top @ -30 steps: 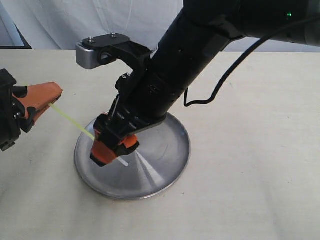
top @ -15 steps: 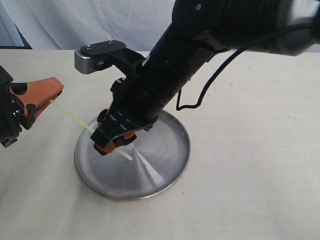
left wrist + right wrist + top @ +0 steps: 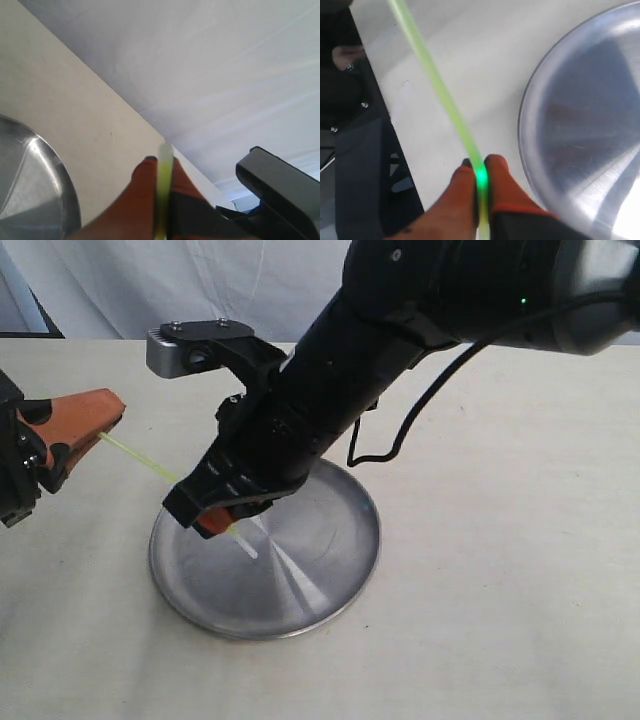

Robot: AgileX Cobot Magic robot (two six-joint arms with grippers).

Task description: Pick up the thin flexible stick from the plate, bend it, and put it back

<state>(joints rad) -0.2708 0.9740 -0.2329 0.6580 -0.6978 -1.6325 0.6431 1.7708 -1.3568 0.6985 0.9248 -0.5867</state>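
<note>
The thin yellow-green stick (image 3: 140, 456) hangs in the air between both grippers, above the left rim of the steel plate (image 3: 320, 580). My left gripper (image 3: 108, 420), orange-fingered, is shut on the stick's left end, left of the plate. My right gripper (image 3: 222, 524) reaches across and is shut on the stick near its other end; the clear whitish tip (image 3: 246, 548) pokes out over the plate. In the left wrist view the stick (image 3: 163, 190) lies pinched between the fingers (image 3: 142, 200). In the right wrist view the stick (image 3: 440, 95) runs away from the shut fingertips (image 3: 502, 172), beside the plate (image 3: 580, 115).
The plate rests on a pale beige tabletop (image 3: 500, 540). A white cloth backdrop (image 3: 150, 290) hangs behind. The right arm's black body and cable (image 3: 400, 440) lean over the plate's far side. A grey camera block (image 3: 180, 348) sticks out from the right wrist.
The right gripper has closed on the stick and turned slightly. The left gripper has barely moved. Both are now shut on the stick.
</note>
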